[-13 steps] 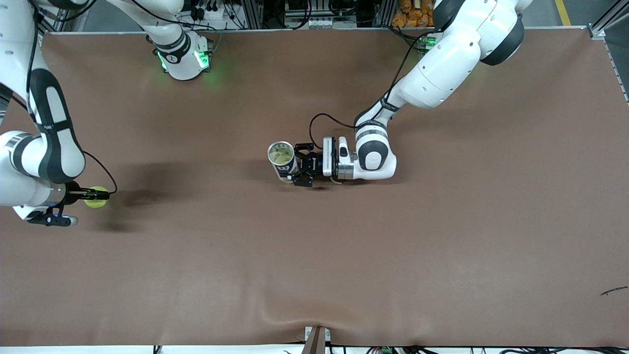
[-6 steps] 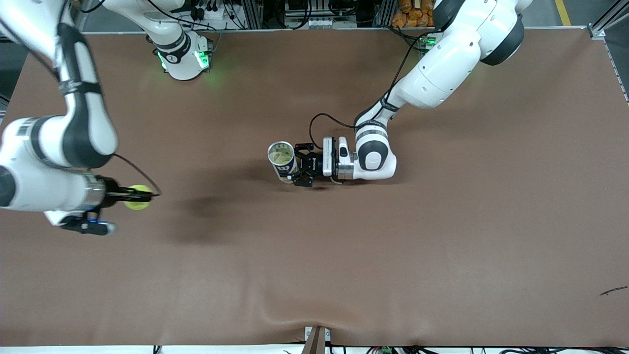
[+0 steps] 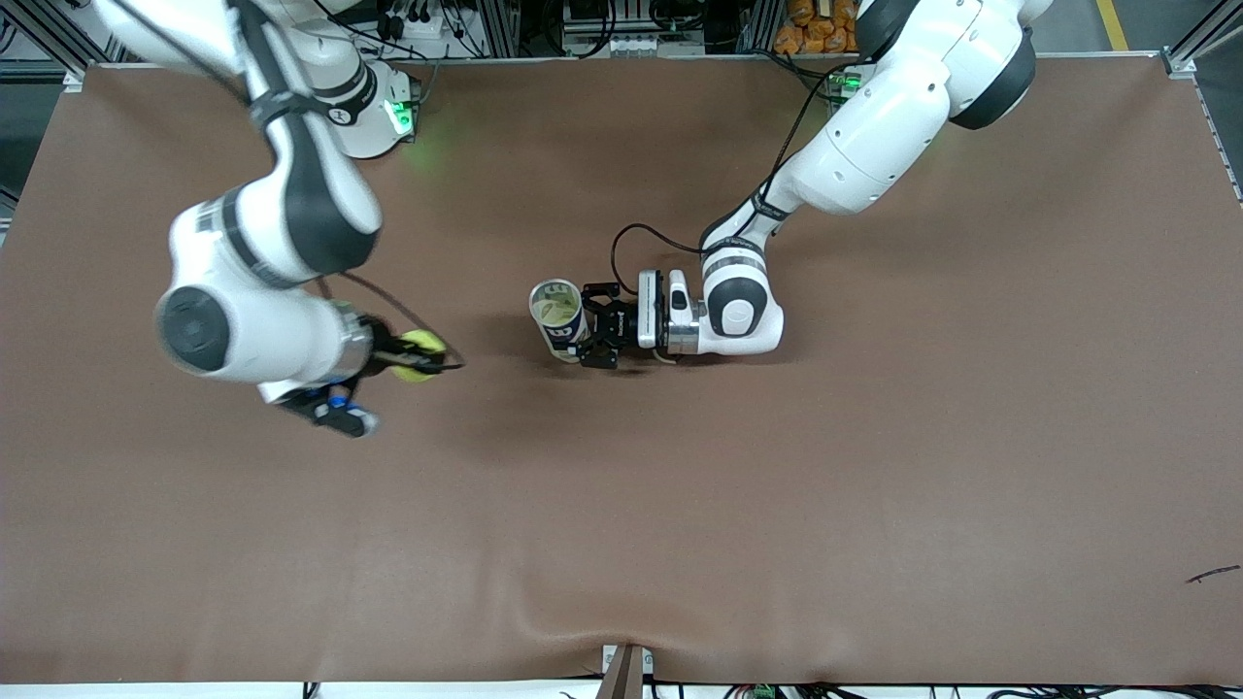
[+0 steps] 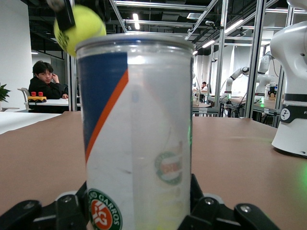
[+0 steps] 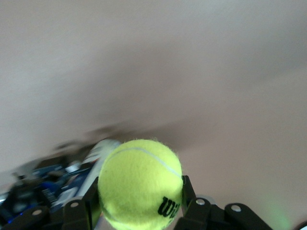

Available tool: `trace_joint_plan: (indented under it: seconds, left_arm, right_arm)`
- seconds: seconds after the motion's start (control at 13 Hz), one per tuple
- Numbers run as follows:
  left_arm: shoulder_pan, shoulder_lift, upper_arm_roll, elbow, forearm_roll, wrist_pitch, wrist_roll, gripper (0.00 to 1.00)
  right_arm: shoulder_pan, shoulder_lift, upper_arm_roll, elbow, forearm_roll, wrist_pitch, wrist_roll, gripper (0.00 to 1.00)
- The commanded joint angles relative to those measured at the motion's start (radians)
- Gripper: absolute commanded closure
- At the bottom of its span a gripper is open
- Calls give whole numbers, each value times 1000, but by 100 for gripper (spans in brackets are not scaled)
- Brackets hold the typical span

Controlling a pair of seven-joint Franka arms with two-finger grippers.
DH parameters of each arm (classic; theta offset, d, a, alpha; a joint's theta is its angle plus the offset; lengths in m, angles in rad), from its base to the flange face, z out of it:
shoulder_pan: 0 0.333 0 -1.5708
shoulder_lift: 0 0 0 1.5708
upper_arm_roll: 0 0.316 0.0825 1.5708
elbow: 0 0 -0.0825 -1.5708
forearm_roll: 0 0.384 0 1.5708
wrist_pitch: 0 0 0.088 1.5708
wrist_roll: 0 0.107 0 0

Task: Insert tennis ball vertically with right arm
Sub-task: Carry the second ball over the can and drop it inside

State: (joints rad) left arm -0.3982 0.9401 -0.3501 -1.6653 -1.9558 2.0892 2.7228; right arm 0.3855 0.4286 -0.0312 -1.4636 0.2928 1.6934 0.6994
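Within a second our right gripper (image 3: 419, 355) has swung the tennis ball (image 3: 418, 343) — clamped between its fingers — from the table's right-arm end toward centre. The open can (image 3: 557, 316) stands upright at its 3 o'clock, pinched by our left gripper (image 3: 594, 339); we judge alignment above the mouth comes next.

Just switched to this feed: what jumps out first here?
The bright yellow tennis ball stands out, pinched in the right tool up over the brown table, toward the right arm's end. Mid-table, the left tool grips an upright open tennis can, its mouth facing up. The ball is not yet over the can.
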Motion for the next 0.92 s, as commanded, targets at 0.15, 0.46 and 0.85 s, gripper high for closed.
trace_joint_plan:
  seconds: [0.15,0.46,0.85]
  left_arm:
    - [1,8,-3,-2,-26,-15,84,25]
    - [1,9,-3,-5,-25,-15,87,25]
    - [1,8,-3,-5,-26,-15,87,25]
  right_arm:
    - [145,19,-16,52,70,-9,245,61]
    - [202,44,-16,43,78,12,334,60]
    - [250,81,-18,26,78,51,413,36]
